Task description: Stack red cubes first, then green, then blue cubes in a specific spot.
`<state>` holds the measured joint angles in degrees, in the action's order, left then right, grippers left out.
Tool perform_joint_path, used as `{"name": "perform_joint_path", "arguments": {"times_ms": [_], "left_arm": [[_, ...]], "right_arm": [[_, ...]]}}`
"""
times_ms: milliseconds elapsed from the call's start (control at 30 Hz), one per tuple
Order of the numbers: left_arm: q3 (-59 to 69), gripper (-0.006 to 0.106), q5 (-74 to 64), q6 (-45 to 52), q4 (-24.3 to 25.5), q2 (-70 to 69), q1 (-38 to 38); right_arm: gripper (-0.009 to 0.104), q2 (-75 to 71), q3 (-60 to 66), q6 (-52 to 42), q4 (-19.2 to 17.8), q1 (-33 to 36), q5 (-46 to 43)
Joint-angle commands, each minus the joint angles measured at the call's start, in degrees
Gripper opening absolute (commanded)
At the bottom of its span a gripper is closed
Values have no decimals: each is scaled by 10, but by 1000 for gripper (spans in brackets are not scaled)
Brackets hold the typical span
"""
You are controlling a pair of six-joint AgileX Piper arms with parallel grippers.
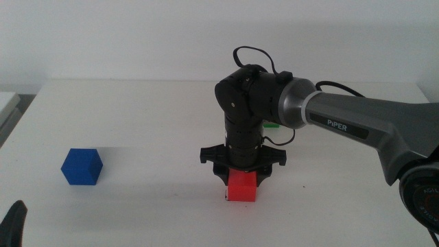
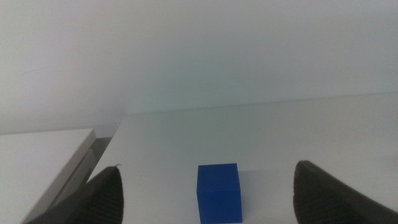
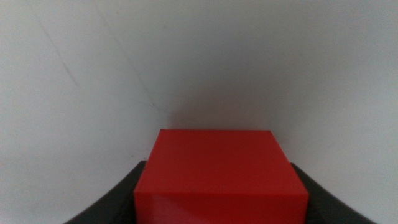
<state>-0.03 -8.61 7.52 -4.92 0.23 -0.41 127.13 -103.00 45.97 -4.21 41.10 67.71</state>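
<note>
The red cube (image 1: 241, 186) rests on the white table near the middle front, and my right gripper (image 1: 241, 177) comes straight down on it, jaws shut against its two sides. In the right wrist view the red cube (image 3: 221, 180) fills the space between the dark jaws. A sliver of the green cube (image 1: 272, 125) shows behind the right arm. Far left on the table sits the blue cube (image 1: 81, 167). My left gripper (image 2: 208, 171) is open and hangs high before the blue cube (image 2: 218, 191), apart from it. The specific spot is hidden under the red cube and gripper.
The right arm (image 1: 357, 123) reaches in from the right across the table. A white ledge (image 2: 56, 162) borders the table's left side. Only a dark tip of the left gripper (image 1: 14, 223) shows at the bottom-left corner of the middle view.
</note>
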Motion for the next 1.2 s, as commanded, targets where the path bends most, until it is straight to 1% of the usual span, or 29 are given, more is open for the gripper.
{"name": "perform_joint_path", "arguments": {"times_ms": [0, 200, 367, 400, 533, 667, 733, 800, 833, 933, 1000, 1033, 1067, 1167], "left_arm": [[0, 94, 7, 0, 0, -2, 1], [0, 94, 7, 0, 0, -2, 1], [0, 94, 7, 0, 0, -2, 1], [0, 94, 7, 0, 0, -2, 1], [0, 94, 7, 0, 0, -2, 1], [0, 94, 7, 0, 0, -2, 1], [0, 94, 7, 0, 0, -2, 1], [0, 94, 7, 0, 0, -2, 1], [0, 94, 7, 0, 0, -2, 1], [0, 94, 7, 0, 0, -2, 1], [0, 94, 7, 0, 0, -2, 1], [0, 94, 7, 0, 0, -2, 1], [0, 94, 7, 0, 0, -2, 1], [0, 94, 7, 0, 0, -2, 1]], "right_arm": [[23, -3, 1, -1, -2, 0, -4], [23, -3, 1, -1, -2, 0, -31], [23, 1, 1, -4, -3, 0, -29], [36, 1, 1, -4, -8, 0, -24], [53, 1, 1, -4, -10, 0, -14], [74, 1, 1, -15, -10, 0, -14], [79, 1, 1, -18, -10, 0, -13], [80, -14, -5, -27, -11, 0, -3], [80, -29, -11, -30, -21, 2, 0], [80, -87, -35, -66, -60, 4, 1], [80, -124, -57, -75, -89, -3, 0], [80, -134, -68, -78, -98, -9, 0], [80, -140, -84, -87, -105, -20, 0], [80, -132, -134, -121, -107, -63, 2]]}}
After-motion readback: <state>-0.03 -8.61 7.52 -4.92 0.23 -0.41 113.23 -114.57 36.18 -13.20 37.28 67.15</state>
